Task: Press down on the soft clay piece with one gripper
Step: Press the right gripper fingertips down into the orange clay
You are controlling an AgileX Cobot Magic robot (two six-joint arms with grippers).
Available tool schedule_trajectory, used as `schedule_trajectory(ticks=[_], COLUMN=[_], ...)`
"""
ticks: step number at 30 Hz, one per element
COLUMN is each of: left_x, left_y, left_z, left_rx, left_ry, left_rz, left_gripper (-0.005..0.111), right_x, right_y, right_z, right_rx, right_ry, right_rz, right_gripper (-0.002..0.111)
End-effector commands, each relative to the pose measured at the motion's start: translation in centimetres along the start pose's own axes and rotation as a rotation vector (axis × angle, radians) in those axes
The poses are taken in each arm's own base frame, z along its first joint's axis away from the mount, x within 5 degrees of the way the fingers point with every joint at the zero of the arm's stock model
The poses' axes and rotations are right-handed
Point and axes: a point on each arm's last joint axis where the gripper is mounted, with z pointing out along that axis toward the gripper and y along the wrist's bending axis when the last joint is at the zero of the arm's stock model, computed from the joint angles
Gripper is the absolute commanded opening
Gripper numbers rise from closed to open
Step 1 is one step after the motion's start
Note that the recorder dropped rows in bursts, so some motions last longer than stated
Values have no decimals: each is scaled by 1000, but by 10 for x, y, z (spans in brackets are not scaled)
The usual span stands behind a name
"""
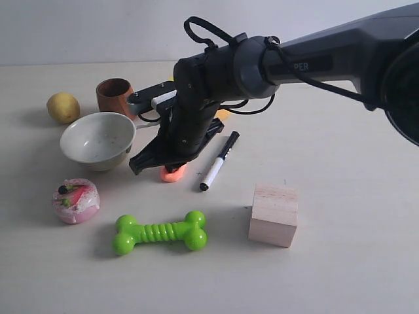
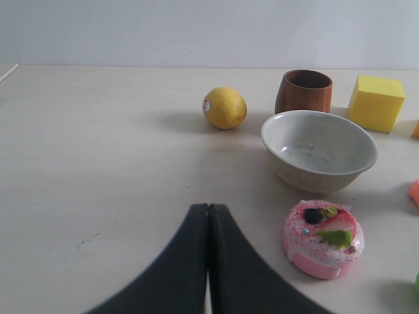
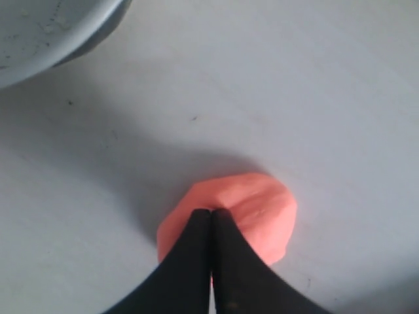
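The right arm (image 1: 314, 59) stretches across the middle, wrist bent steeply down — the right gripper (image 3: 211, 213), jaws closed together, sets its tips on the soft clay piece (image 3: 258, 209), lying between the bowl (image 1: 78, 152) and marker pen (image 1: 218, 161). The left gripper (image 2: 208, 210) — closed too.

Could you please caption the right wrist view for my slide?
Shut right gripper over the soft clay piece, bowl nearby.

Small salmon-orange clay lump (image 3: 255, 219), flattish, under the closed tips of the right hand (image 3: 211, 212)
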Motion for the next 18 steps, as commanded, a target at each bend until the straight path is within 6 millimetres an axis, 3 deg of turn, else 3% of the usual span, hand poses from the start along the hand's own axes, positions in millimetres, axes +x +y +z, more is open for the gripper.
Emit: schedule_trajectory(ticks=[1, 18], left_x=[-2, -2], left_y=[0, 0], left_z=[0, 0], left_rx=[6, 6], left_ry=[-15, -15], left_rz=[-1, -1], left_gripper=[0, 0], right_x=[13, 16], right_y=[-21, -28], right_z=[18, 31], right_rx=[38, 33], right_ry=[98, 106], right_rz=[31, 61], right_gripper=[0, 0])
